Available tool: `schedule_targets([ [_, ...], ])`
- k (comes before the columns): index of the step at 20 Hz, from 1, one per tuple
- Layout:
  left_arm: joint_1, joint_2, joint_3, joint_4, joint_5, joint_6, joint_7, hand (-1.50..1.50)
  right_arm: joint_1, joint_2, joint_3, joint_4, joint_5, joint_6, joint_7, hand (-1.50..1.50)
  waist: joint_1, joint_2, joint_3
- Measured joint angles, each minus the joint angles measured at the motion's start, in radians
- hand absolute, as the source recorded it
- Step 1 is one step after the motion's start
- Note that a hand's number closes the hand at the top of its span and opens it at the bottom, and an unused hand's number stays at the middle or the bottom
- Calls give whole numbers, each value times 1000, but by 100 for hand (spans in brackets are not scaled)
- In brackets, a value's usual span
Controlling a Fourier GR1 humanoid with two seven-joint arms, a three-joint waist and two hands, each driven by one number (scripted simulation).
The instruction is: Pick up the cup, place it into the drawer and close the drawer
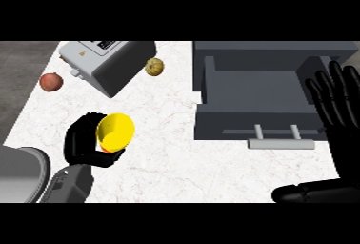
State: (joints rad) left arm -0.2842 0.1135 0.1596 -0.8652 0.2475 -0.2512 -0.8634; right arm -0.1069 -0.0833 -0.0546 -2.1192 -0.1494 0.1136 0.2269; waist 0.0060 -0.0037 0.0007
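A yellow cup (116, 131) lies tilted in my left hand (83, 143), whose black fingers curl round it at the counter's left. The grey drawer (256, 90) stands pulled open at the right, its inside bare, with a pale bar handle (280, 142) at its front. My right hand (339, 109) shows at the right edge beside the drawer, fingers straight and pointing up, holding nothing; its thumb (309, 192) lies along the lower edge.
A silver toaster (105, 59) stands at the back left of the white marble counter (175, 157). A potato (155, 66) lies just right of it, and a reddish onion (51, 82) sits on the counter's left edge. A grey rounded shape (20, 174) fills the lower left corner.
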Motion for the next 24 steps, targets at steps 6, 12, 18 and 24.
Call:
schedule_targets([
  [6,12,-37,-73,-273,21,32,195,150,14,1,-6,-8,-9,1,5,-150,1,0,0],
  [12,-41,-79,-123,-479,50,132,401,150,25,-3,-18,0,-11,9,-16,-150,-3,1,0],
  [18,-172,-100,-166,-569,31,266,558,150,16,-15,-41,28,-25,24,-36,-150,-7,2,0],
  [24,-339,-108,-194,-543,-8,371,659,150,10,-13,-34,40,-17,26,-46,-150,-12,3,0],
])
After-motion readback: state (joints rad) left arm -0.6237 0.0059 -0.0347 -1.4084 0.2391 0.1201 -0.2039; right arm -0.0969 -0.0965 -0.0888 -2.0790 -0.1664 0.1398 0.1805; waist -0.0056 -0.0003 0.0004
